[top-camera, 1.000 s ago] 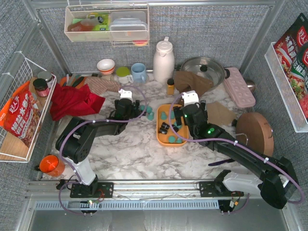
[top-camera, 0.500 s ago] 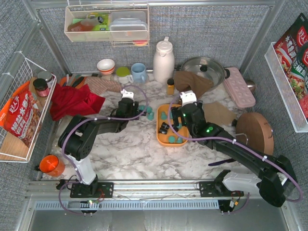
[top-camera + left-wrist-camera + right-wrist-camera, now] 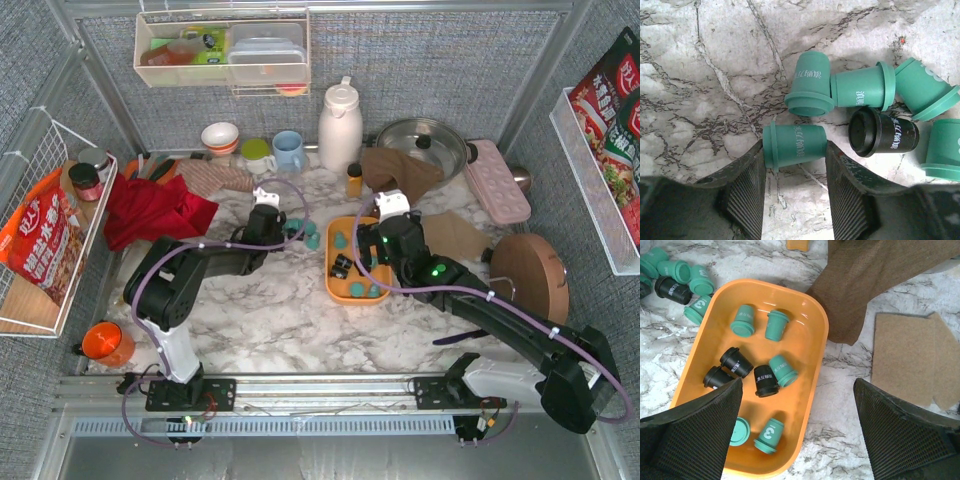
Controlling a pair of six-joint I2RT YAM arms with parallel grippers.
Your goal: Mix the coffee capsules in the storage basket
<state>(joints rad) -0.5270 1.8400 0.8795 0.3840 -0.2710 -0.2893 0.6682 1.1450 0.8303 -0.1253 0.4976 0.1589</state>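
Observation:
On the marble, left of the basket, lies a cluster of loose coffee capsules (image 3: 860, 90), green ones plus a black one (image 3: 882, 137). My left gripper (image 3: 795, 155) is down among them, shut on a green capsule (image 3: 795, 144) that lies on its side; one finger touches its rim end, the other its base. In the top view this gripper (image 3: 283, 232) sits by the cluster (image 3: 308, 238). The orange storage basket (image 3: 817, 340) holds several green capsules (image 3: 776, 324) and black capsules (image 3: 735, 361). My right gripper (image 3: 797, 390) hangs open above the basket's far right part, holding nothing.
A brown cloth (image 3: 875, 275) and a brown pad (image 3: 910, 360) lie right of the basket. Behind stand an amber bottle (image 3: 354, 180), a white thermos (image 3: 340, 125), a lidded pot (image 3: 420, 145) and a pink tray (image 3: 497, 180). A red cloth (image 3: 150, 210) lies far left.
My left gripper has reached a little further toward the loose capsules and its jaws have closed in on a green one. The right arm has barely shifted.

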